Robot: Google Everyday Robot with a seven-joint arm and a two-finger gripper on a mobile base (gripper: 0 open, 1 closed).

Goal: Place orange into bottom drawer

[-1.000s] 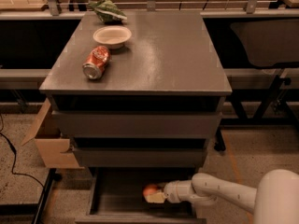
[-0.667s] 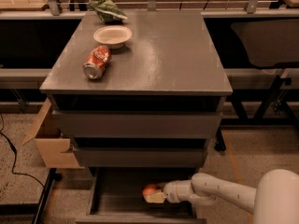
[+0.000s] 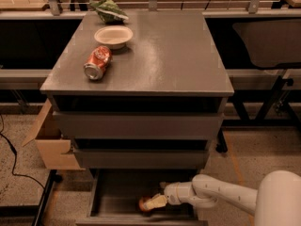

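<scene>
The bottom drawer (image 3: 110,192) stands pulled open at the foot of the grey cabinet, a shallow dark tray. The orange (image 3: 143,204) is low inside it, near the front middle, partly hidden by my fingers. My gripper (image 3: 151,203) reaches in from the right on a white arm and is open at the orange, just above or on the drawer floor; I cannot tell whether the fruit touches the floor.
On the cabinet top (image 3: 188,55) lie a red soda can (image 3: 97,62) on its side, a white bowl (image 3: 113,36) and a green bag (image 3: 109,10). A cardboard box (image 3: 49,140) stands left of the cabinet. A black cable (image 3: 14,159) runs on the floor.
</scene>
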